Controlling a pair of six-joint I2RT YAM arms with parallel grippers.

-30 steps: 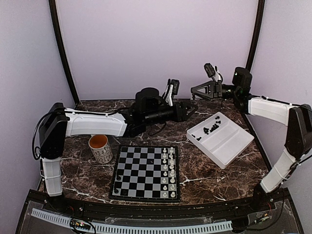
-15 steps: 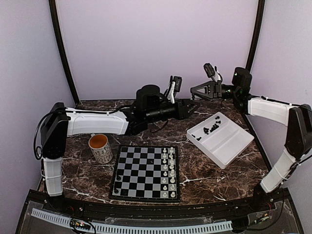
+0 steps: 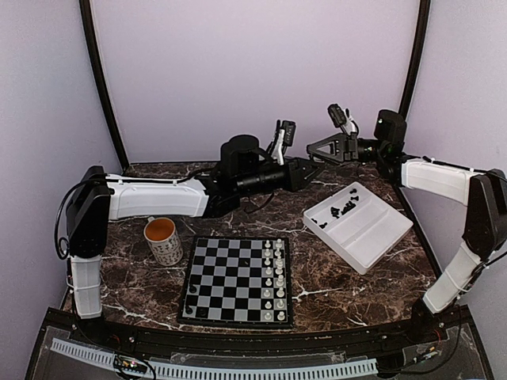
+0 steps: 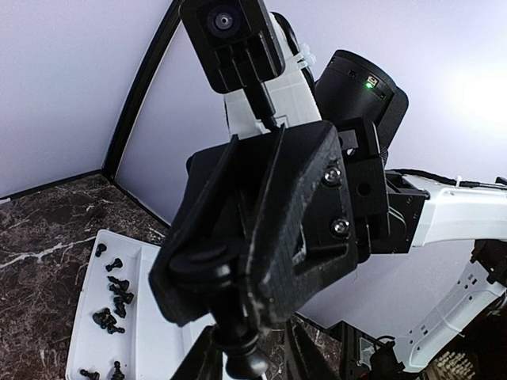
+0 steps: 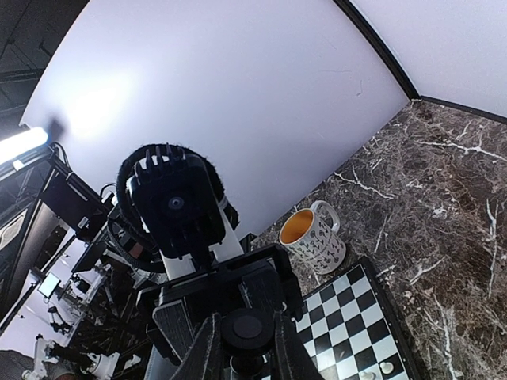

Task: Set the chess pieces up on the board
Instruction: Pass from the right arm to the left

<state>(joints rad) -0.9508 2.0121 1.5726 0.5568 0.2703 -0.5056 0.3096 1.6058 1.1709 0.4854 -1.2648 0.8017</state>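
Note:
At the back of the table the two grippers meet nose to nose in the air. My right gripper (image 5: 247, 358) is shut on a black chess piece (image 5: 249, 328), whose round base faces its camera. In the left wrist view the piece's head (image 4: 247, 355) points down between my left gripper's (image 4: 252, 369) fingers. They stand close on both sides of it, with a narrow gap still showing on the right side. From above, the left gripper (image 3: 315, 167) sits just under the right gripper (image 3: 311, 149). The board (image 3: 218, 273) lies in front. More black chess pieces (image 3: 342, 209) lie in the white tray (image 3: 372, 237).
White chess figures (image 3: 273, 277) fill the board's two right columns, and two black figures (image 3: 192, 290) stand on its left side. A patterned mug (image 3: 164, 240) with an orange inside stands left of the board. Lilac walls close in behind and at the sides.
My left gripper has risen and reached right to meet the right gripper, and its fingers have drawn closer together round the piece's head. The right gripper has shifted slightly left, still holding the piece.

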